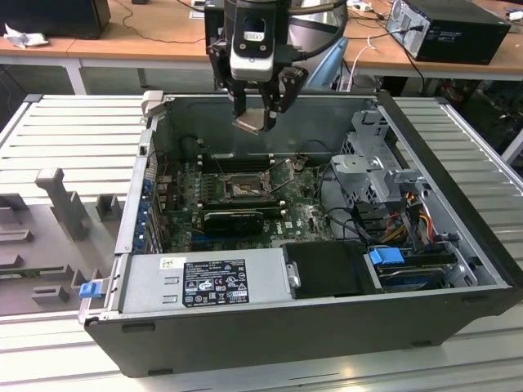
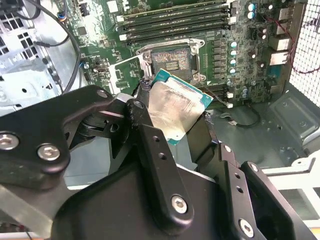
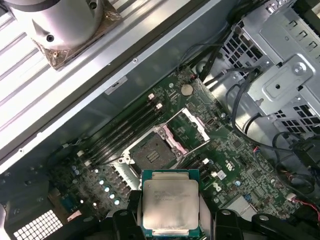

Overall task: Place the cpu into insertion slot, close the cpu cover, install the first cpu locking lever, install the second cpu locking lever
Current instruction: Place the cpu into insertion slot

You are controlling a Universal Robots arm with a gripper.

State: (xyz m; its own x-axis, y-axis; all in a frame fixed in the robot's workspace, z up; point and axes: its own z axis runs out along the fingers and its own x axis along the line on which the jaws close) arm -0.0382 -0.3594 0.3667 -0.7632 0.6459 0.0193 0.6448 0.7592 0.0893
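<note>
My gripper (image 1: 255,121) hangs above the open computer case, shut on the cpu (image 1: 252,124), a small square chip with a tan-grey metal face. In the second wrist view the cpu (image 3: 170,202) (image 2: 177,107) sits tilted between the black fingers (image 2: 145,107). Below it, the insertion slot (image 1: 243,189) (image 3: 150,153) (image 2: 171,58) lies uncovered in the green motherboard (image 1: 306,216), its dark contact field bare. The cpu cover (image 3: 189,129) (image 2: 124,75), a silver frame plate, stands swung up beside the slot. The cpu is well above the slot and touches nothing on the board.
Black memory sticks (image 1: 233,163) run behind the slot, and a black card (image 1: 233,219) lies in front of it. A grey power supply (image 1: 204,282) fills the case's near side. A metal drive cage (image 1: 372,163) and cable bundles (image 1: 409,212) stand on the exterior view's right.
</note>
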